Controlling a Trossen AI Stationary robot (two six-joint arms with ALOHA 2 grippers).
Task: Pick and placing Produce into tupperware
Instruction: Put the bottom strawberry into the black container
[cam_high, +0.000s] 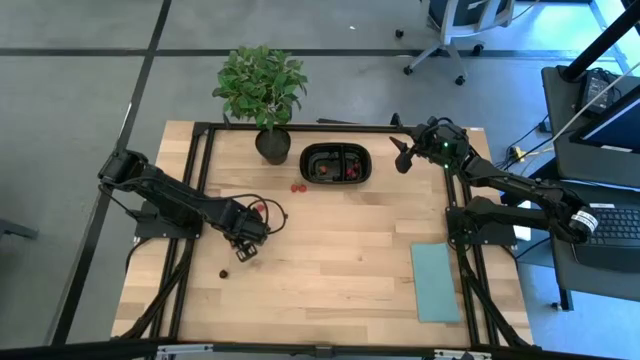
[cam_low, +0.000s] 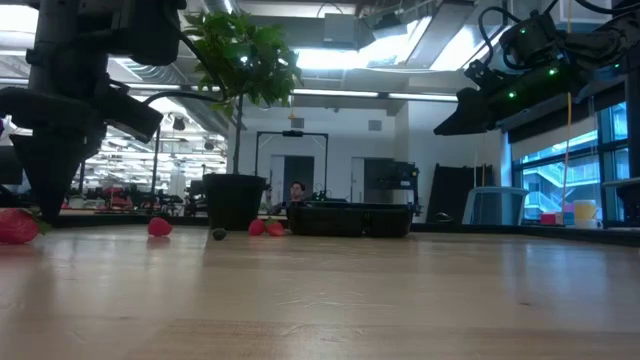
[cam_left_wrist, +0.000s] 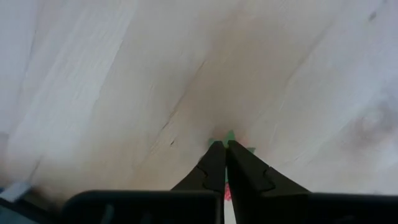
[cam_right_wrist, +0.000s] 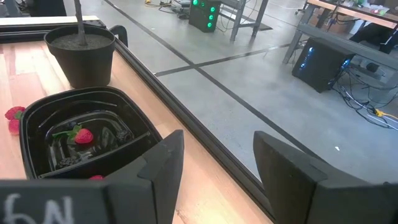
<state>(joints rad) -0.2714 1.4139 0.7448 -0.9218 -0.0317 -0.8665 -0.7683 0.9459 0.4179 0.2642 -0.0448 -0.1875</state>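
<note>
The black two-compartment tray (cam_high: 335, 165) sits at the table's far middle and holds a few red berries (cam_right_wrist: 83, 135). Two red berries (cam_high: 298, 186) lie on the wood just near-left of it, and a dark one (cam_high: 222, 272) lies toward the near left. My left gripper (cam_high: 245, 247) is low over the left middle of the table, pointing down, shut on a red berry with green leaves (cam_left_wrist: 230, 138). My right gripper (cam_high: 405, 155) hangs open in the air to the right of the tray (cam_right_wrist: 74, 137). My left gripper pinches a small red berry between its two fingertips (cam_left_wrist: 214, 158), coming from above and pointing down at the wood. The green leaves (cam_left_wrist: 231, 137) stick out past the tips, and red flesh (cam_left_wrist: 227, 190) shows in the slit between the fingers. The berry (cam_low: 15, 228) sits at table level.
A leafy plant in a dark pot (cam_high: 272, 145) stands just left of the tray at the far edge. A flat pale teal rectangle (cam_high: 435, 282) lies at the near right. Black frame rails (cam_high: 200, 180) run along the table's sides.
</note>
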